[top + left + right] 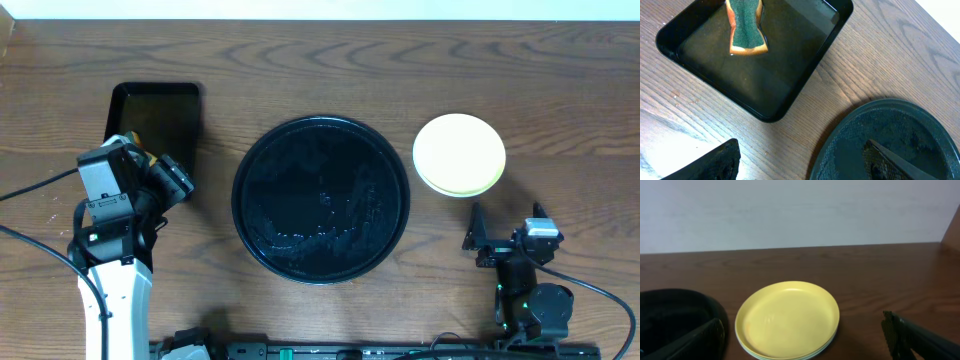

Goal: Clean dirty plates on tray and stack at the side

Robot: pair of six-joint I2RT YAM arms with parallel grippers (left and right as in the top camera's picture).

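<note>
The round black tray (321, 199) sits at the table's middle with no plates on it; its rim also shows in the left wrist view (850, 130) and the right wrist view (670, 310). The plates are stacked to its right, the clean pale yellow plate (459, 153) on top; pale mint-blue edges show beneath it in the right wrist view (787, 319). My left gripper (170, 180) is open and empty above the right side of the rectangular tray, also shown in its wrist view (805, 162). My right gripper (490, 240) is open and empty, near the front of the plate stack (805, 340).
A smaller rectangular black tray (158, 115) at the left holds an orange-and-green sponge (745, 27). A white wall runs along the table's far edge (800, 215).
</note>
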